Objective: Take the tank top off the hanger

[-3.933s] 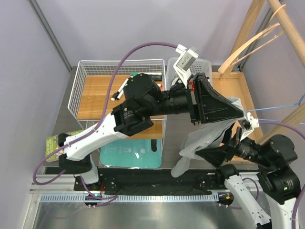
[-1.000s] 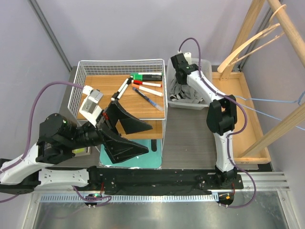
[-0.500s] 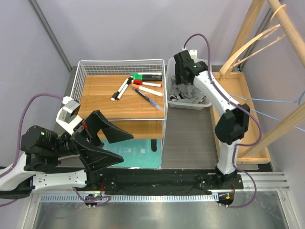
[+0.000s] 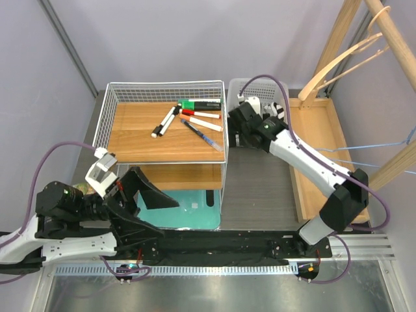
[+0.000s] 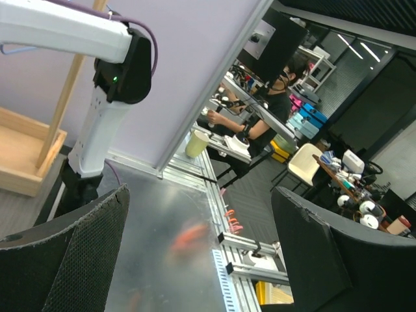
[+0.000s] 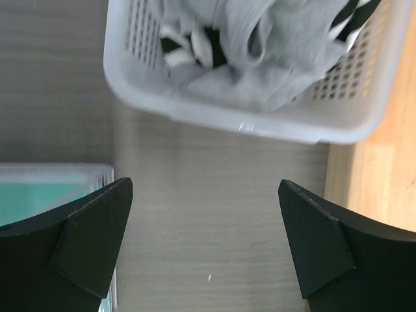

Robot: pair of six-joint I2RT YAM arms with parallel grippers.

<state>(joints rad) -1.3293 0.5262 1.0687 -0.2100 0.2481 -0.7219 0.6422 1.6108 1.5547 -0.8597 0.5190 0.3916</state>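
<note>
So the grey tank top (image 6: pixel 260 62) is off the hanger. It's lying bunched up in the white perforated basket (image 6: pixel 273 127) at the far side of the table, next to some black-and-white striped fabric (image 6: pixel 188 52). The blue wire hanger (image 4: pixel 408 135) is over at the right edge by the wooden rack (image 4: pixel 338 49), well apart from the basket. Our right gripper (image 6: pixel 205 240) hovers over the bare grey tabletop just on the near side of the basket, fingers spread wide with nothing between them. Our left gripper (image 4: pixel 153 211) is raised high at the near left by its base, above the teal mat (image 4: pixel 188 208), and its fingers are wide apart and empty too. The markers (image 4: pixel 195 114) are on the wooden shelf in the wire crate (image 4: pixel 104 117), far left.
</note>
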